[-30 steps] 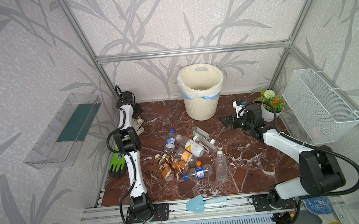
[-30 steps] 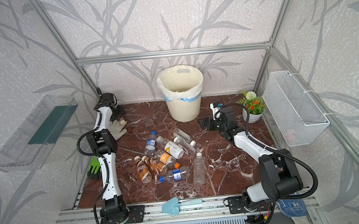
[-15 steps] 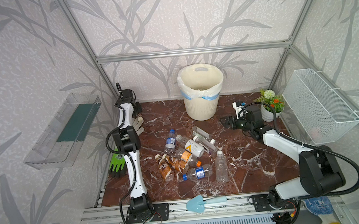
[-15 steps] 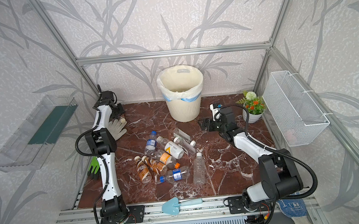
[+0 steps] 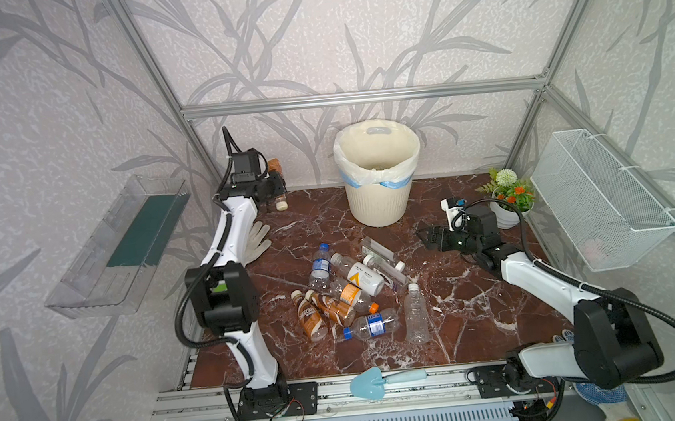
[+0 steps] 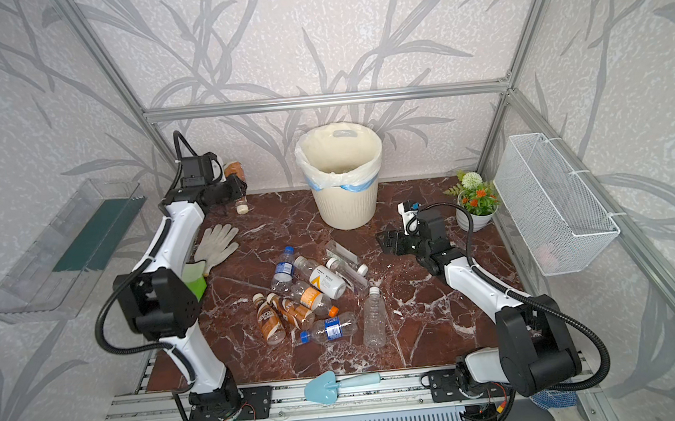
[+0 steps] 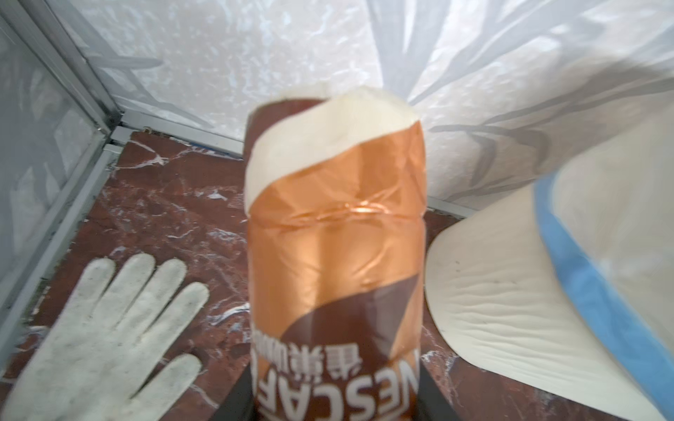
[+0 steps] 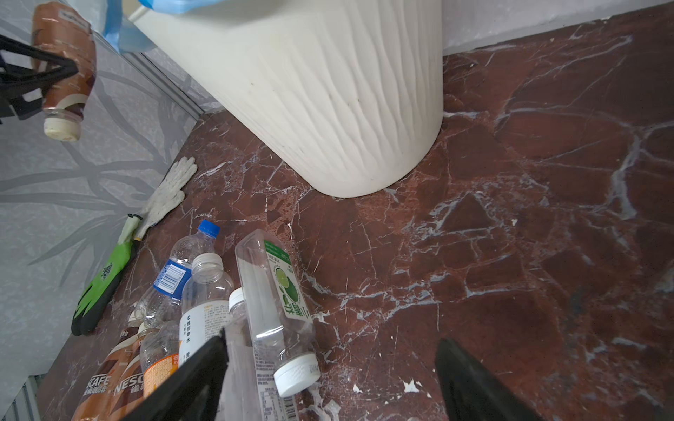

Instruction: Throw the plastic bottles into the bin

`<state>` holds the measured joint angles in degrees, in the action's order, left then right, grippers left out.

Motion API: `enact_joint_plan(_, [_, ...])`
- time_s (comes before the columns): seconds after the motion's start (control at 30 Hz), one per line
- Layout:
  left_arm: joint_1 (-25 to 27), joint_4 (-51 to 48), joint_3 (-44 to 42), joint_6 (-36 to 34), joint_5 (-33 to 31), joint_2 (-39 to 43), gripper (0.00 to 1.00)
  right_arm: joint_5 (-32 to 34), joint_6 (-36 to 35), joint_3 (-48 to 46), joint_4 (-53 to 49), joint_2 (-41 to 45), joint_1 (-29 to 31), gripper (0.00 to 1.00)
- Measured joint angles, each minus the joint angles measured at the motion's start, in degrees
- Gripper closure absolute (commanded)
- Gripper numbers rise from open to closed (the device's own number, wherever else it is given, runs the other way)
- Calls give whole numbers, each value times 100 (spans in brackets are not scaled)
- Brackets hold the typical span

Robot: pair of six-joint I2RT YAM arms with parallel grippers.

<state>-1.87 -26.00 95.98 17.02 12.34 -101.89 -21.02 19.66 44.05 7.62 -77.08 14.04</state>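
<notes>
The left gripper (image 5: pixel 273 184) is holding a brown-labelled bottle (image 5: pixel 275 166) clear of the floor. Its jaws are pinching the body across the middle, and the cap is hanging straight down below them. In the left wrist view the bottle (image 7: pixel 335 255) is filling the space ahead of the camera, with the dark finger ends just showing on either side of it. The right wrist view confirms the clamp from across the cell: the bottle (image 8: pixel 64 62) is dangling in mid-air between black jaws.

So the step in hand looks like the carry. The pick is done and the drop is not.

The bin (image 5: pixel 380 199) is standing beside the loaded gripper, toward the middle of the cell, and its rim seems to be roughly level with the jaws. A white glove (image 5: pixel 257 237) is lying on the marble floor (image 5: pixel 319 217) beneath and slightly behind the gripper.

The next move is asking for a sideways sweep with enough lift to get the hanging cap over the lined rim. The jaws should part only once the bottle is above the mouth.

The right gripper (image 5: pixel 428 239) is hovering low with its jaws wide and empty. The heap of bottles (image 5: pixel 351 289) is lying on the floor just ahead of and below it, and the bin's wall (image 8: pixel 328 91) is rising close beyond.
</notes>
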Motion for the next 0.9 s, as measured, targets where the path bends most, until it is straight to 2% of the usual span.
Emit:
enact_joint_plan(0.07, [168,525,-1049,107,83,837,56,0,-39,-2,-61,33,0,11])
enact_joint_plan(0.17, [363,1163,-2166,160,160,1961,55,2,-125,0,-157,46,0,11])
enact_joint_plan(0.27, [529,1665,-2756,87,225,2962,54,0,-153,0,-232,46,7,11])
enact_joint_plan(0.4, [789,2500,-2970,9,455,3980,53,4,-138,0,-227,39,57,11])
enact_joint_plan(0.5, [1224,2859,-2509,-107,629,3995,53,24,-98,0,-155,26,144,11])
enact_joint_plan(0.57, [1635,2931,-1652,-258,754,3523,53,61,-79,0,-138,22,249,11])
enact_joint_plan(0.63, [1971,2894,-446,-380,835,2732,53,103,-57,0,-107,22,339,12])
enact_joint_plan(0.67, [2109,2822,317,-424,859,2194,47,107,-31,0,-85,22,380,12])
enact_joint_plan(0.77, [2295,2221,2907,-415,874,334,7,105,33,-11,22,24,470,12])
enact_joint_plan(0.8, [2310,1829,3882,-431,870,-350,1,105,48,-26,55,26,483,12])
enact_joint_plan(0.87, [2315,789,6070,-361,870,-1891,1,109,50,-120,118,44,516,11])
enact_joint_plan(0.9, [2308,400,6815,-337,879,-2426,1,120,50,-179,118,70,516,11])
